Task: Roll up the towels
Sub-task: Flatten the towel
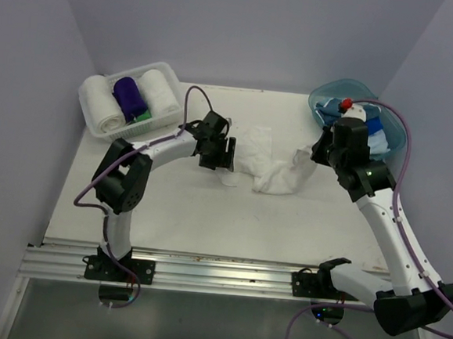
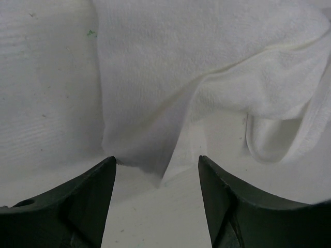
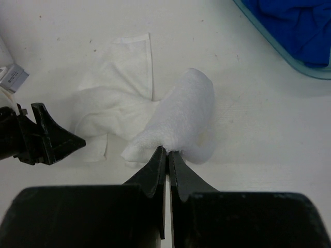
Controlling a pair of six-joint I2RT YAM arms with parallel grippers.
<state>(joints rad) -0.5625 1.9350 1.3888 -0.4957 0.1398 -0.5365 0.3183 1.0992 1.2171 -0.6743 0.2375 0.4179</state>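
A white table is seen from above, with two robot arms mounted at its near edge. A crumpled white towel lies unrolled near the middle of the table, between the two grippers. The left gripper sits low at the towel's left edge. In its wrist view, its two dark fingers stand well apart, and a loose corner of the towel lies just ahead of the gap, with nothing gripped. The right gripper is at the towel's right end. In its own wrist view, its fingers are pressed together, pinching a raised fold of the towel, which humps up off the table toward the fingertips. The rest of the cloth spreads flat toward the left gripper. At the table's far left corner, a white lattice basket holds two rolled white towels side by side, with a purple towel between them and a bit of green towel at the front. At the far right corner, a translucent teal tub holds loose blue towels, partly hidden behind the right arm.
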